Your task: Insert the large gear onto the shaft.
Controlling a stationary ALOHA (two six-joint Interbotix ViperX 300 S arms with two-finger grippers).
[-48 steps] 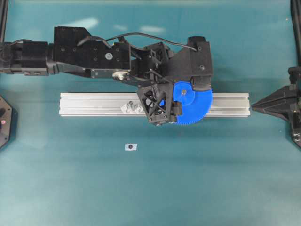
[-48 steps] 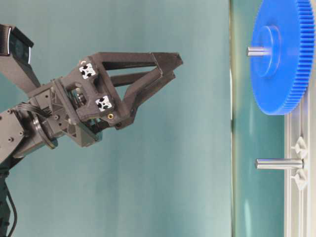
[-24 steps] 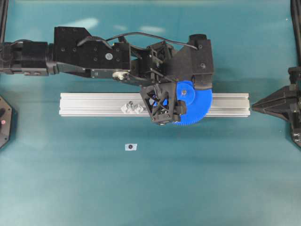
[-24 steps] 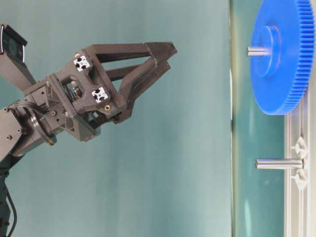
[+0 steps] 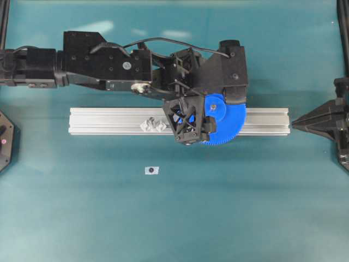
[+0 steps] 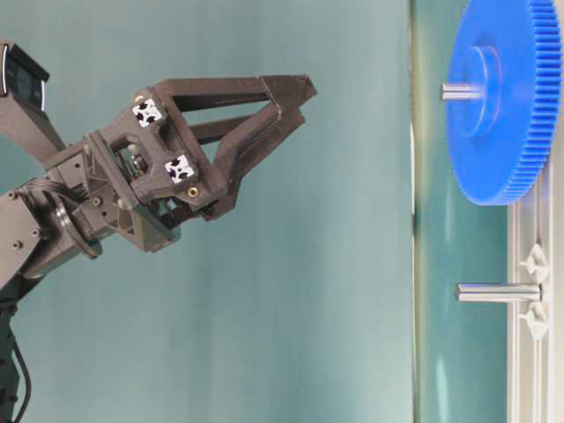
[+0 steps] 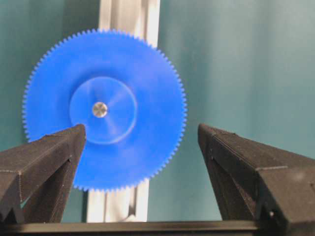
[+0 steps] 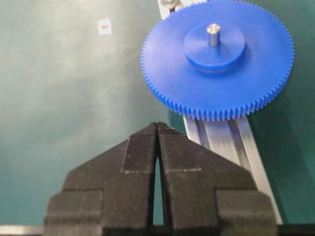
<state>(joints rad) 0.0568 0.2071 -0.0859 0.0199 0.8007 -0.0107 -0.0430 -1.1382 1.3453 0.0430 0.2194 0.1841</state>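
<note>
The left gripper (image 7: 140, 162) holds its jaws spread wide with nothing between them, hovering above the large gear (image 7: 104, 109); the right gripper (image 8: 157, 129) has its jaws pressed together, empty. The overhead view hides part of the gear under the left arm, while the left wrist view shows the whole toothed disc seated flat on the aluminium rail (image 5: 109, 121), the shaft (image 8: 213, 34) poking up through its hub. The table-level view shows a second pin (image 6: 498, 292) standing bare on the rail beside the gear, both pins upright from the rail on the desk (image 5: 218, 207).
</note>
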